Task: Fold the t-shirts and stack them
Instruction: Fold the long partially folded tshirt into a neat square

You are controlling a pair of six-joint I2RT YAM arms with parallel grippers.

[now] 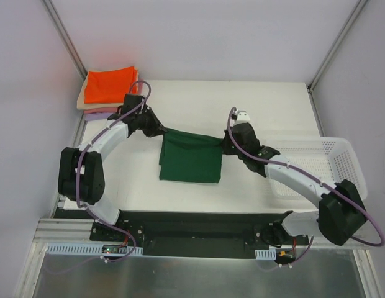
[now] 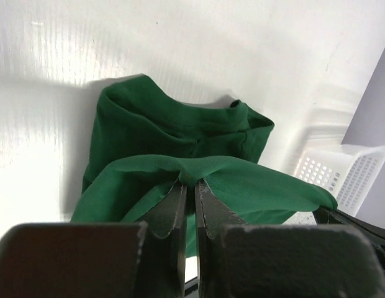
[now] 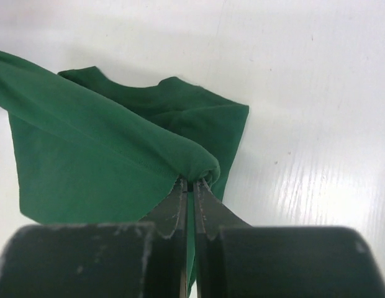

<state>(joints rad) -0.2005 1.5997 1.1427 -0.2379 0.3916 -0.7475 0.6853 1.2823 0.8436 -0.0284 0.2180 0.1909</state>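
A dark green t-shirt [image 1: 191, 160] lies partly folded in the middle of the white table. Its far edge is lifted and stretched between both grippers. My left gripper [image 1: 160, 129] is shut on the shirt's far left corner; in the left wrist view the green t-shirt [image 2: 180, 143] bunches at the tips of my left gripper [image 2: 189, 181]. My right gripper [image 1: 225, 144] is shut on the far right corner; in the right wrist view the green t-shirt [image 3: 112, 161] is pinched by my right gripper [image 3: 189, 182]. A stack of folded t-shirts sits at the far left corner, bright orange t-shirt [image 1: 109, 84] on top, beige and pink edges below.
A white mesh basket [image 1: 317, 162] stands at the right of the table, under the right arm, and shows as the basket [image 2: 341, 171] in the left wrist view. Grey frame posts rise at the far corners.
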